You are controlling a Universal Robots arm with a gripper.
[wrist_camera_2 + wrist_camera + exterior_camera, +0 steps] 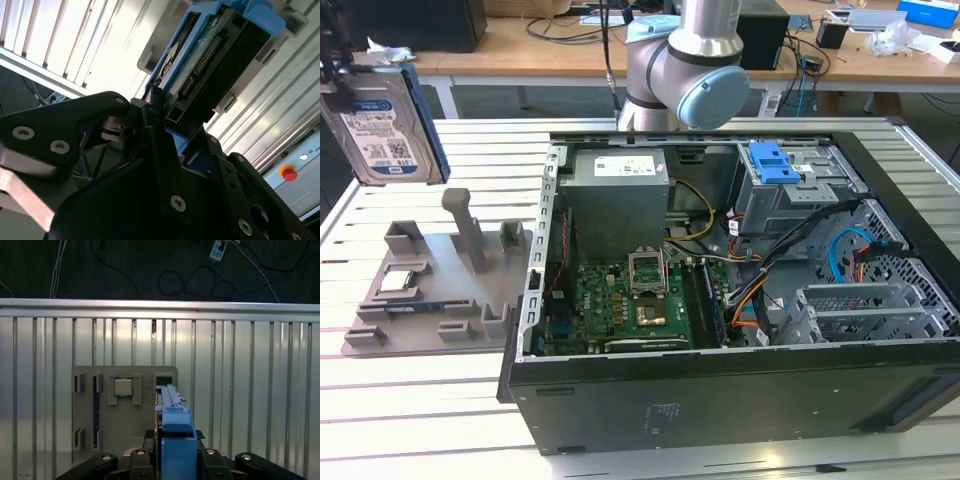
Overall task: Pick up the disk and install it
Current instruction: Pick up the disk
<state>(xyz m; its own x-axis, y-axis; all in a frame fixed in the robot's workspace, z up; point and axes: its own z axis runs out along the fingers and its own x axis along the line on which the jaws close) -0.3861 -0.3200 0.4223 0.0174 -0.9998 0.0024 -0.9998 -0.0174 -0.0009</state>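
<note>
Disk (pixel 386 125) is gripped on edge and carried upright, label side turned toward the exterior view. It is held high above the slatted table (pixel 410 400), at the exterior view's left. Gripper (pixel 175 461) is clenched on the disk. In both wrist views its black fingers (pixel 155 145) are pressed against the blue bracket that frames the drive. The grasp is taken at one end, so most of the body is left free beyond the fingers. This is judged to suit sliding the drive into a bay.

The disk is held clear of the grey holder (pixel 435 262), which lies on the table below it, so the pick-up is judged complete. A small square chip (pixel 123 387) is seated in its pocket in the holder.

The open case (pixel 720 400) lies toward the exterior view's right, and a drive cage (pixel 790 190) with a blue latch is fitted inside it. The disk is well apart from that cage, so installation is judged not yet done.
</note>
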